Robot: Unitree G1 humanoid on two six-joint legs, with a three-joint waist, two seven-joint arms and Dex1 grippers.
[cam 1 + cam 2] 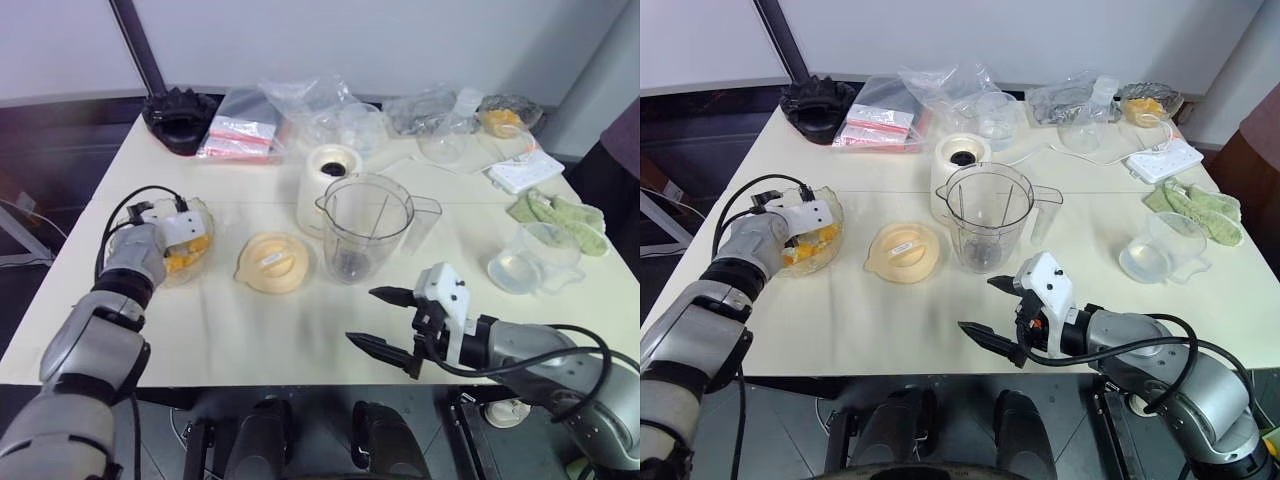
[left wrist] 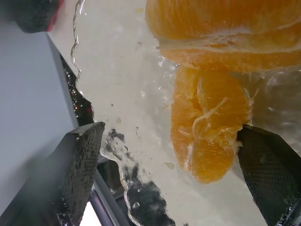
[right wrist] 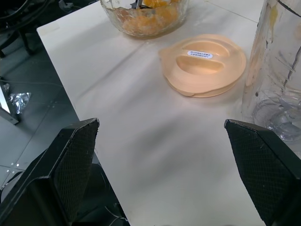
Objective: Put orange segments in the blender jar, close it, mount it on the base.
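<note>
Several orange segments lie in a glass bowl at the table's left. My left gripper reaches into that bowl, open, with one segment between its fingers but not pinched. The blender jar stands upright and empty at mid-table, its dark blade visible at the bottom. Just behind it is the cream-white base. A peach lid lies flat between bowl and jar. My right gripper hovers open over the table's near edge, in front of the jar, holding nothing.
A smaller clear jug and a green cloth are at the right. A black toothed ring, plastic bags, a white power strip and another bowl of orange pieces line the far edge.
</note>
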